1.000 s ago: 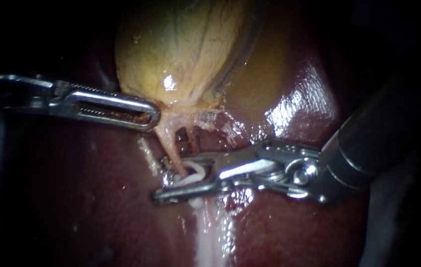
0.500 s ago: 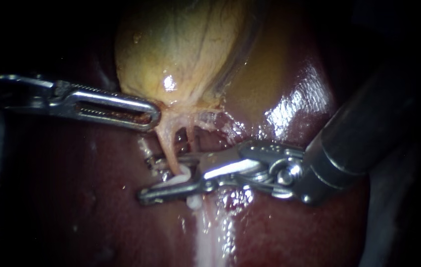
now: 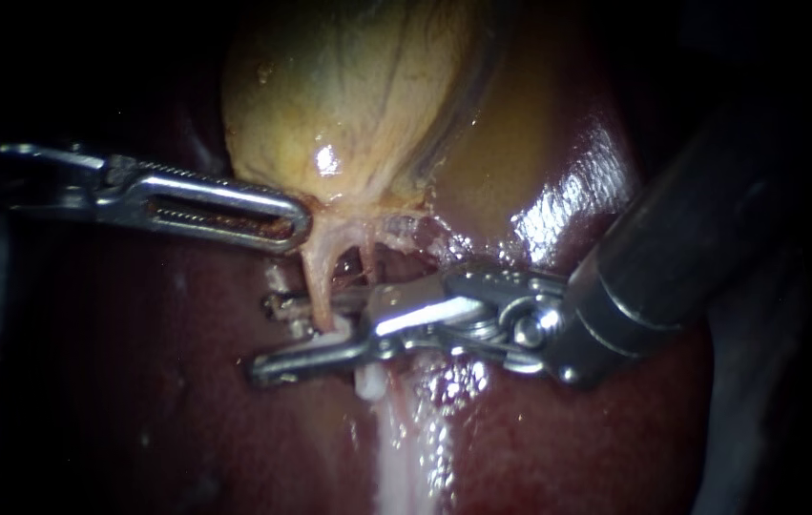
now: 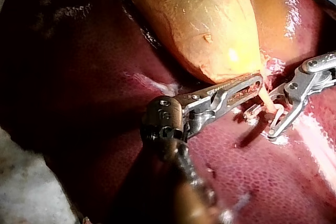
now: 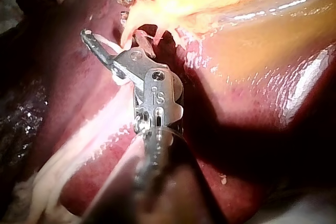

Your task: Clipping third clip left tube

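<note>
— Where is the left tube (image 3: 322, 286)?
— Just below the gallbladder (image 3: 358, 86), in the middle of the endoscope view. It leaves the neck as a thin, glistening cord, pale pinkish-tan, and runs down over the dark red liver (image 3: 138, 401).
— Anything beside it?
— A second strand (image 3: 368, 269), redder and shorter, lies just to its right. Both fork from the same fan of pale tissue.
— And the right instrument (image 3: 267, 339)?
— Its jaws are spread, one on each side of the left tube, so the cord crosses the gap between them. Their tips reach past the tube to its left. A white clip (image 3: 341, 330) shows in that gap, against the tube and the lower jaw.
— Is the tube squeezed there?
— I cannot tell; the clip covers that spot.
— The left instrument (image 3: 293, 225)?
— Its windowed, toothed jaws are pressed together on the gallbladder's neck, pinching the tissue right where the tube begins.
— And under the right instrument's lower jaw?
— A small white lump (image 3: 368, 383) sits at the head of a pale streak on the liver. What it is, I cannot tell.
</note>
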Available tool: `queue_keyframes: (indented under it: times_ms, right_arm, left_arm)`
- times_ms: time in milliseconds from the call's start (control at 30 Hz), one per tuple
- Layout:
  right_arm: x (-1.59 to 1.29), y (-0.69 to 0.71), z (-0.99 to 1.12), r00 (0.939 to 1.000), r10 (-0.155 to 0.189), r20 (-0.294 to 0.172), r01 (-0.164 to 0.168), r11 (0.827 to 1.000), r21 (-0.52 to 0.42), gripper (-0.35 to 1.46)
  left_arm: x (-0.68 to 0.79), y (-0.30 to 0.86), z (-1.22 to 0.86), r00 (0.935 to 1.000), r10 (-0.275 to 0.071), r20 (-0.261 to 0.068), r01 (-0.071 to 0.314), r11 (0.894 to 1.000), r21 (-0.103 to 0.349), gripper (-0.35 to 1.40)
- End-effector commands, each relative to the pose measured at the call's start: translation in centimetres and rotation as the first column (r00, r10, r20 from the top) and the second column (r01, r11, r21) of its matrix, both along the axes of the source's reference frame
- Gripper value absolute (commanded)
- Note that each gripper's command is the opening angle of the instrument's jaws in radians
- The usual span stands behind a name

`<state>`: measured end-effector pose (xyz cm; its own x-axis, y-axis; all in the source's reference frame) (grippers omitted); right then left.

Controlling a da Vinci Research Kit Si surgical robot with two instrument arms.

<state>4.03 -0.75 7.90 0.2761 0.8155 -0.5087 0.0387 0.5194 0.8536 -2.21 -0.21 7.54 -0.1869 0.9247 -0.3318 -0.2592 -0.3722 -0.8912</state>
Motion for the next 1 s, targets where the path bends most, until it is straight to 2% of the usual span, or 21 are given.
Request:
queue_keyframes:
  times_ms: [33, 200, 333, 500, 700, 1000]
  right_arm:
    - [-0.01, 0.01, -0.01, 0.9999, -0.013, -0.007, 0.013, 1.000, 0.002, 0.49]
    - [-0.02, 0.00, -0.02, 0.9972, -0.062, -0.041, 0.062, 0.998, 0.009, 0.47]
    - [0.00, 0.01, -0.01, 0.9950, -0.080, -0.060, 0.081, 0.997, 0.009, 0.47]
    - [0.02, 0.06, 0.02, 0.9955, -0.060, -0.073, 0.061, 0.998, 0.005, 0.47]
    - [0.00, 0.18, 0.03, 0.9951, -0.050, -0.086, 0.051, 0.999, 0.012, 0.45]
    - [0.00, 0.24, 0.04, 0.9952, -0.028, -0.093, 0.029, 0.999, 0.015, 0.45]
  left_arm:
    - [-0.01, 0.00, 0.01, 1.0000, 0.000, 0.000, 0.000, 1.000, 0.000, -0.35]
    - [-0.04, 0.00, 0.02, 1.0000, 0.001, 0.001, -0.001, 1.000, 0.000, -0.35]
    - [-0.05, 0.00, 0.02, 1.0000, 0.001, 0.000, -0.001, 1.000, 0.000, -0.35]
    - [-0.05, 0.00, 0.02, 1.0000, 0.001, 0.000, -0.001, 1.000, 0.000, -0.35]
    - [-0.04, -0.02, 0.03, 1.0000, 0.004, 0.002, -0.004, 1.000, 0.000, -0.35]
    - [-0.01, -0.04, 0.02, 1.0000, 0.008, 0.004, -0.008, 1.000, 0.000, -0.35]
